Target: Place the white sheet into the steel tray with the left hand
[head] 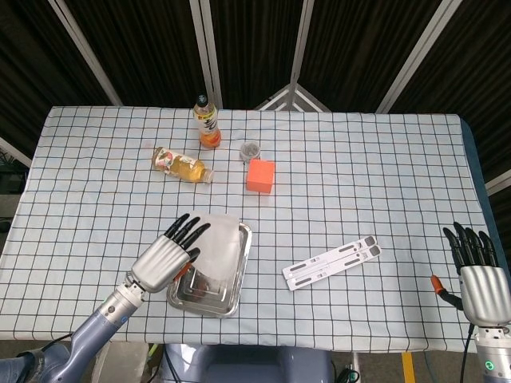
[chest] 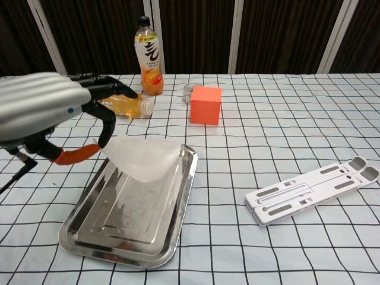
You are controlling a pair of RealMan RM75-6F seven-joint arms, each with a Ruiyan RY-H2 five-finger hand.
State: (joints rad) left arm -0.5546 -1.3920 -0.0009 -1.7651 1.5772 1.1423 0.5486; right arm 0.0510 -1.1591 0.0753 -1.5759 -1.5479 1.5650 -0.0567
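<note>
The translucent white sheet (head: 221, 242) hangs tilted over the far end of the steel tray (head: 232, 304), which sits near the table's front edge. My left hand (head: 172, 250) is at the sheet's left edge and pinches it between thumb and fingers. In the chest view the sheet (chest: 144, 158) slopes down into the tray (chest: 181, 228), with its lower edge close to the tray floor, and the left hand (chest: 56, 110) is up at the tray's left side. My right hand (head: 477, 270) is held up at the front right with its fingers straight and apart, holding nothing.
An upright drink bottle (head: 207, 122) and a lying bottle (head: 182, 164) are at the back left. A small glass jar (head: 251, 150) and an orange box (head: 260, 175) stand behind the tray. A white folding stand (head: 331, 262) lies right of the tray.
</note>
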